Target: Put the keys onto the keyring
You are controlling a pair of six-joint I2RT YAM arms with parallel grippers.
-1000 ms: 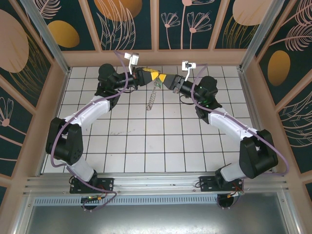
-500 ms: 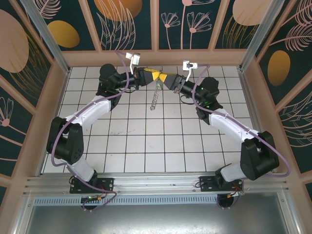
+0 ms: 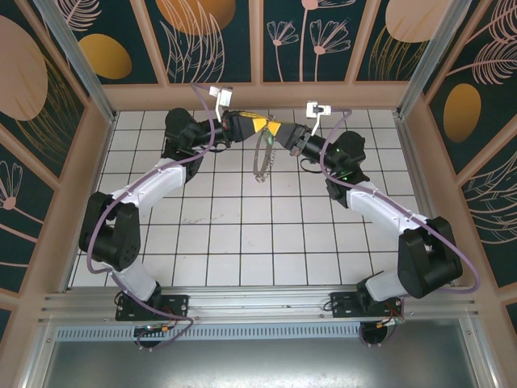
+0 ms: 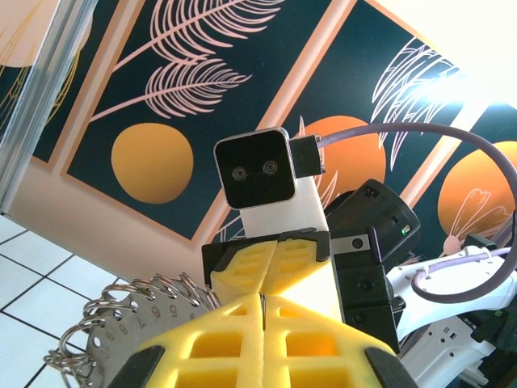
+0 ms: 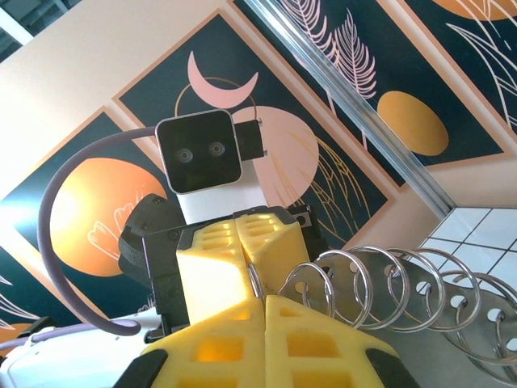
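The keyring (image 3: 262, 155), a thin grey metal hoop fringed with silvery loops, hangs above the far tiles between both grippers. My left gripper (image 3: 259, 125) and right gripper (image 3: 274, 129) meet tip to tip over it. In the left wrist view the left gripper (image 4: 264, 301) is shut, with a thin metal edge pinched in its seam, and the loops (image 4: 133, 301) spread to the left. In the right wrist view the right gripper (image 5: 264, 299) is shut on a wire ring, with further loops (image 5: 388, 283) fanning right. The keys are hidden.
The white tiled table (image 3: 242, 234) lies below the hanging hoop. Patterned wall panels (image 3: 210, 32) and wooden rails enclose it on three sides. Both arms arch from the near edge toward the back middle.
The right gripper has closed. The keyring, first hanging edge-on and lower, has turned and now shows as a rounder hoop under the fingertips. Both grippers shifted slightly right.
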